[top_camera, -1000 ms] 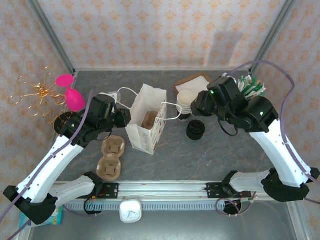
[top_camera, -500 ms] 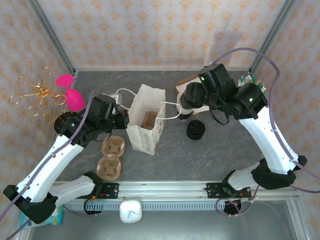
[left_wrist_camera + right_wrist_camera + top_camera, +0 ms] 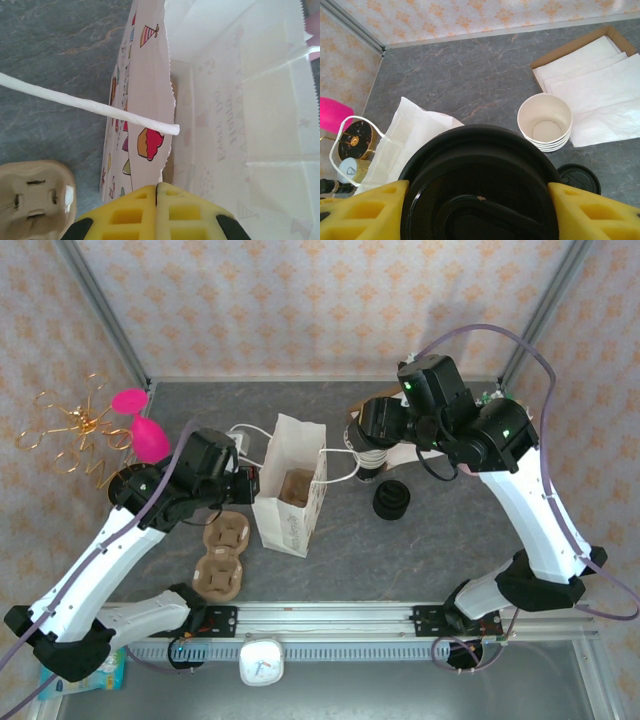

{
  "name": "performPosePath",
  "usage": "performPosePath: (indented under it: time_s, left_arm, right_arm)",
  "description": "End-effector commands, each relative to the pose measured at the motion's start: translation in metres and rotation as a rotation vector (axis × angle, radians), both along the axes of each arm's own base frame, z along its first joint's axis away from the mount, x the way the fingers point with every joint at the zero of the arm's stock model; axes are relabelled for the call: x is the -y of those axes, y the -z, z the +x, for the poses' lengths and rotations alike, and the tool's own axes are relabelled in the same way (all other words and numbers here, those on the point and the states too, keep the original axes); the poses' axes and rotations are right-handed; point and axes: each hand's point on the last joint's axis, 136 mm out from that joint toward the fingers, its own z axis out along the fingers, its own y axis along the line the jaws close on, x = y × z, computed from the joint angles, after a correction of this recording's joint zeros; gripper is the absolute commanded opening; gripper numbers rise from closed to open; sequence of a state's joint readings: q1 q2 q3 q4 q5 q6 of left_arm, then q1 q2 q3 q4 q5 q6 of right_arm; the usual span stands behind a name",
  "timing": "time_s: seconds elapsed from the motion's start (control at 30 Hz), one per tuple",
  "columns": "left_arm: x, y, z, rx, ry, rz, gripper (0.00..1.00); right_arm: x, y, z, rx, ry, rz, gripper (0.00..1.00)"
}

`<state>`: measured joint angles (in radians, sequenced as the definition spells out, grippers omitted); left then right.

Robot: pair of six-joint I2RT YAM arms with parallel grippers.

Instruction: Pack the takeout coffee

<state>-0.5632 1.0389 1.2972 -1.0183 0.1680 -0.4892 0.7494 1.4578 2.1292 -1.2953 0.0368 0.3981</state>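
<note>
Takeout coffee (image 3: 480, 185) cropped at bottom; paper bag (image 3: 225, 100) cropped right.

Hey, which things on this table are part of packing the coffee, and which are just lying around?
In the job: takeout coffee in the right gripper; white paper bag, its edge pinched by the left gripper.
Lying about: stack of lidless cups; napkins; spare black lids; cardboard cup carriers; pink object.
</note>
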Motion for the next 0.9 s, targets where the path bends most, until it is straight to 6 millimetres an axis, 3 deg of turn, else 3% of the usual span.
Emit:
performPosePath:
  time_s: [0.0,0.1,0.5,0.87]
  left_arm:
    - [-0.02,0.002,-0.009,-0.013,0.0,0.126,0.0]
    - [-0.026,0.001,-0.01,-0.005,0.003,0.169,0.0]
    - [0.005,-0.015,-0.004,0.052,0.125,0.079,0.0]
    - [0.02,-0.034,0.004,0.077,0.013,-0.077,0.0]
  right_arm:
    - [0.009,-0.006,-0.002,0.025,0.0,-0.022,0.62]
    - [0.009,-0.001,-0.004,0.017,-0.008,-0.032,0.62]
    - [-0.022,-0.011,-0.007,-0.006,-0.147,0.036,0.61]
    - [-0.056,-0.011,0.0,-0.052,-0.242,0.089,0.6]
